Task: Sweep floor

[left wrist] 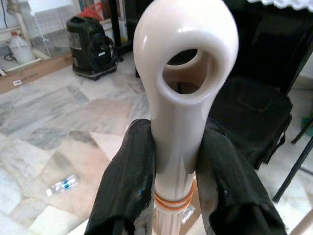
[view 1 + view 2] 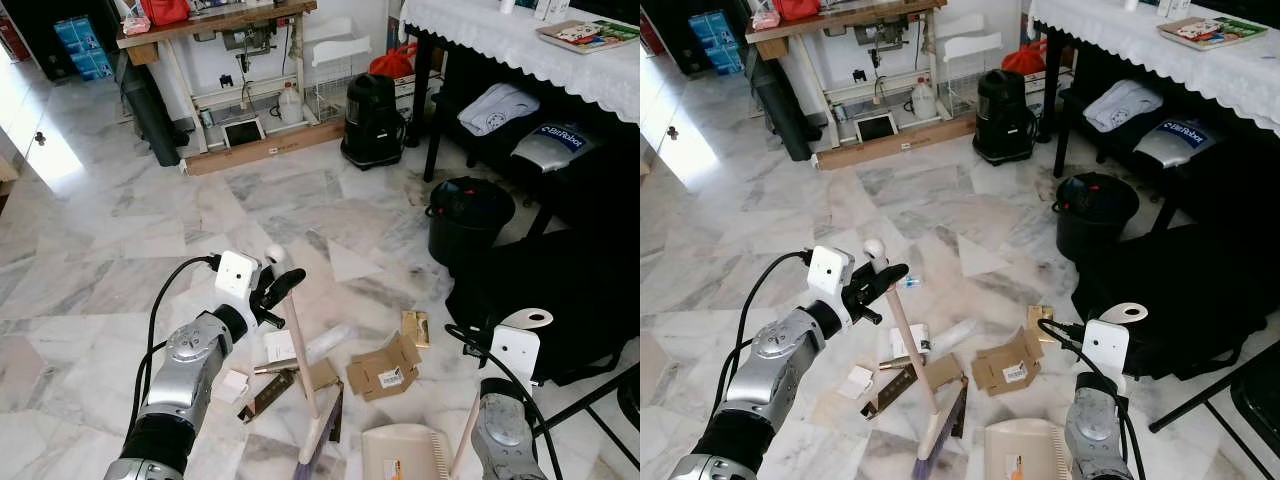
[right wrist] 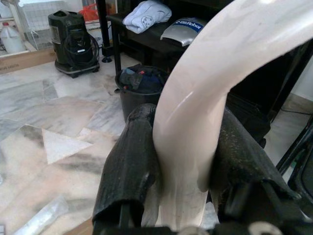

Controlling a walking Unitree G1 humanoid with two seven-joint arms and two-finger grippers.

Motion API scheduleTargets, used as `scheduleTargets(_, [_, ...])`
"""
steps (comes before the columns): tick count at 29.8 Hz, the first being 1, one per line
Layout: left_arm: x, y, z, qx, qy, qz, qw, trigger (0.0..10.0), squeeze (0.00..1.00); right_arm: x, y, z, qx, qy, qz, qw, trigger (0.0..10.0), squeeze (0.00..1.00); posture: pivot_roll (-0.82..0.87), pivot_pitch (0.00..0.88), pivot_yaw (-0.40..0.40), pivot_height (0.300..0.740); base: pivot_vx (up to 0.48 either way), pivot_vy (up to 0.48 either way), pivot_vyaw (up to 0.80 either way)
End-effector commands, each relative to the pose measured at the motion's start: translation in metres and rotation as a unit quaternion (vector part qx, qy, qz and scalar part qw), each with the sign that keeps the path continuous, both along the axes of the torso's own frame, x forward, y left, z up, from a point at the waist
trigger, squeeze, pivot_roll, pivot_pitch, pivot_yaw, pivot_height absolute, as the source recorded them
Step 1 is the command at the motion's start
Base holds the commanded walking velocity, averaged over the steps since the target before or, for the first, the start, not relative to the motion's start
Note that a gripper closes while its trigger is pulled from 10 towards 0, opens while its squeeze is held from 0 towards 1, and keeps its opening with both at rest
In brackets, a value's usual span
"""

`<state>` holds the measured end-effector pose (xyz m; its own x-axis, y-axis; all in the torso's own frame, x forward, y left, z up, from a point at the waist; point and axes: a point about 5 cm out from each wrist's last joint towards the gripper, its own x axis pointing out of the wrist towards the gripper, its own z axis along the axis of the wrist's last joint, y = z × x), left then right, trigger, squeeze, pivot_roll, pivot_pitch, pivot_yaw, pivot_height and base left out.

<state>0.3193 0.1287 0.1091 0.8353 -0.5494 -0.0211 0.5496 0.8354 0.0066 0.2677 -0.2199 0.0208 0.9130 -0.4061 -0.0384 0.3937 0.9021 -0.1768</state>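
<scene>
A marble floor (image 2: 120, 230) stretches to a sewing table (image 2: 215, 20) at the back, with a white-clothed table (image 2: 520, 40) on the right and a black bag (image 2: 545, 290) beneath its near end. A black vacuum (image 2: 373, 120) stands by the far wall, and a black bin (image 2: 468, 218) sits nearer, beside the table leg.

The broom (image 2: 305, 370) stands tilted in the middle of the floor, bristles down among the litter. The left gripper (image 1: 176, 161) is pressed together on its cream handle just under the looped end. The dustpan (image 2: 405, 455) lies at the near edge, right of the bristles. Its curved cream handle is pinched between the right gripper's (image 3: 186, 161) fingers.

Cardboard scraps (image 2: 385, 370) lie just right of the broom, with paper bits (image 2: 235, 385) to its left. A small bottle (image 1: 62, 185) lies farther out on the floor.
</scene>
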Motion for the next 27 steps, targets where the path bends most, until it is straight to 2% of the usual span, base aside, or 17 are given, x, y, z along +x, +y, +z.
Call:
scheduleTargets(1, [0.0,0.007,0.0,0.019,-0.01,0.011,1.0,10.0,0.0,0.003,0.004,0.002,0.005,-0.006,0.006,1.0,10.0,0.0,-0.09,0.009,0.118,0.74,0.0,0.0,0.0])
scheduleTargets(3, [0.001,0.009,-0.004,0.032,-0.006,0.019,0.999,10.0,0.0,0.003,0.004,0.002,0.005,-0.006,0.006,1.0,10.0,0.0,-0.1,0.01,0.118,0.74,0.0,0.0,0.0])
scheduleTargets(14, [0.002,0.009,-0.011,0.028,-0.003,0.04,0.999,10.0,0.0,0.002,0.0,0.002,-0.002,-0.005,-0.001,1.0,10.0,0.0,-0.1,0.012,0.114,0.74,0.0,0.0,0.0])
scheduleTargets(22, [0.006,0.007,-0.011,0.013,-0.006,0.057,0.998,10.0,0.0,0.001,-0.004,0.002,-0.006,-0.003,-0.008,1.0,10.0,0.0,-0.1,0.011,0.115,0.74,0.0,0.0,0.0])
scheduleTargets(24, [0.007,0.005,-0.012,-0.006,0.006,0.052,0.999,10.0,0.0,0.0,-0.007,0.002,-0.008,-0.003,-0.013,1.0,10.0,0.0,-0.1,0.01,0.115,0.74,0.0,0.0,0.0])
scheduleTargets(27, [0.006,0.003,-0.014,-0.008,0.018,0.037,0.999,10.0,0.0,-0.001,-0.009,0.002,-0.012,0.0,-0.019,1.0,10.0,0.0,-0.1,0.009,0.116,0.74,0.0,0.0,0.0])
